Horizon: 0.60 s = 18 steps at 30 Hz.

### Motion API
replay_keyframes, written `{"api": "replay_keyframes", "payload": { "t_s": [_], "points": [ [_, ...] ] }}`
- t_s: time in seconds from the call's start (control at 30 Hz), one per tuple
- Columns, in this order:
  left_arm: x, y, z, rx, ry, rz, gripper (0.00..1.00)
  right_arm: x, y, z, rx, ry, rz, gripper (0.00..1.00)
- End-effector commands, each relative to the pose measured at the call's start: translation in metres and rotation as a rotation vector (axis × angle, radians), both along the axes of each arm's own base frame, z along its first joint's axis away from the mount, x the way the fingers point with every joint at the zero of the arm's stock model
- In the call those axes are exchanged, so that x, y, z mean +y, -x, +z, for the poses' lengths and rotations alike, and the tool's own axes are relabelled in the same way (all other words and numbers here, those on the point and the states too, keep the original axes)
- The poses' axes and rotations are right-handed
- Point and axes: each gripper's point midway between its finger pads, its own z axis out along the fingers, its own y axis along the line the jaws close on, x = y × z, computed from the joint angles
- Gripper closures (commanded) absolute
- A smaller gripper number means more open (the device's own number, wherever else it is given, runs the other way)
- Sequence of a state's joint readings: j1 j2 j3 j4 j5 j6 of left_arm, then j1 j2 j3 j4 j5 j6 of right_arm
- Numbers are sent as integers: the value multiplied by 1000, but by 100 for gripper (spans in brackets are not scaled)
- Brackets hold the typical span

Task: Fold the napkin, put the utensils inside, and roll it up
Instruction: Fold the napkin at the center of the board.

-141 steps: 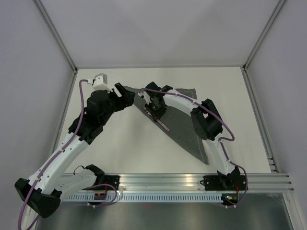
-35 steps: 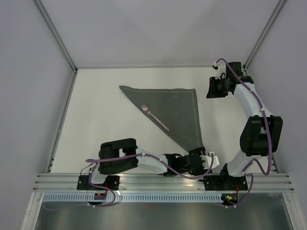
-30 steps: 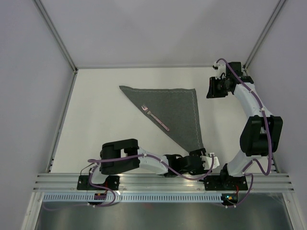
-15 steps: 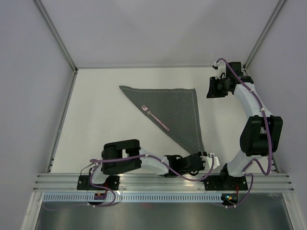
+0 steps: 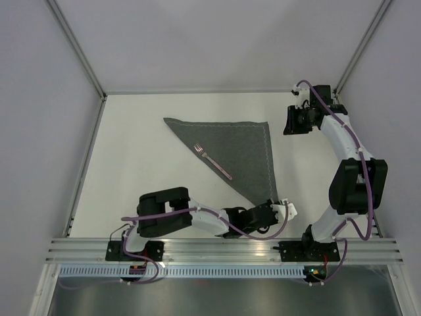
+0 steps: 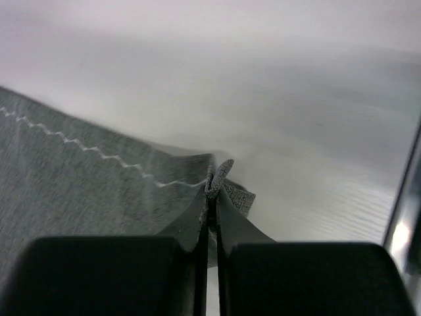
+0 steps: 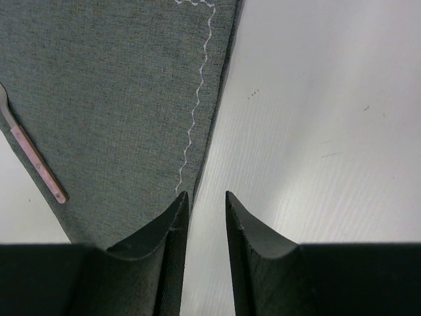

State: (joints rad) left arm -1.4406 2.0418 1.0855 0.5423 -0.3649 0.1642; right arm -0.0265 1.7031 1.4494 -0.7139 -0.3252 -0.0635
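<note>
Grey napkin (image 5: 247, 148), a folded triangle on the counter (image 5: 131, 164), has its 5 o'clock tip pinched in the nearer left jaws, the fork (image 5: 212, 161) lying toward 10 o'clock from them, long axis 10-to-4, while the right jaws hang spread, empty, at 2 o'clock.

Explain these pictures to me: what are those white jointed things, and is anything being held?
They are two robot arms bolted at the near edge of a white table. One picture looks down from above; the others come from a camera on each wrist. On the table lies a dark grey napkin, folded into a triangle, with a small pink-handled fork on it. The left gripper pinches the napkin's near corner. The right gripper, at the far right, is open and empty.
</note>
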Motion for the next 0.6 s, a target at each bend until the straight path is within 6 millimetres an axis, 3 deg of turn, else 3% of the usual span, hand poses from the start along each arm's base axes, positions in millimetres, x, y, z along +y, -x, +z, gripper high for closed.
{"api": "replay_keyframes", "payload": {
  "t_s": [0.0,0.33,0.57],
  "points": [
    [6,-28,46,77,192,110,98,2,-5,1,-7,-20,-7,65],
    [59,-100,86,278,424,343,98,2,-4,0,-2,-25,-3,65],
    [110,-147,89,361,516,528,98,3,-4,-1,1,-26,4,65]
  ]
}}
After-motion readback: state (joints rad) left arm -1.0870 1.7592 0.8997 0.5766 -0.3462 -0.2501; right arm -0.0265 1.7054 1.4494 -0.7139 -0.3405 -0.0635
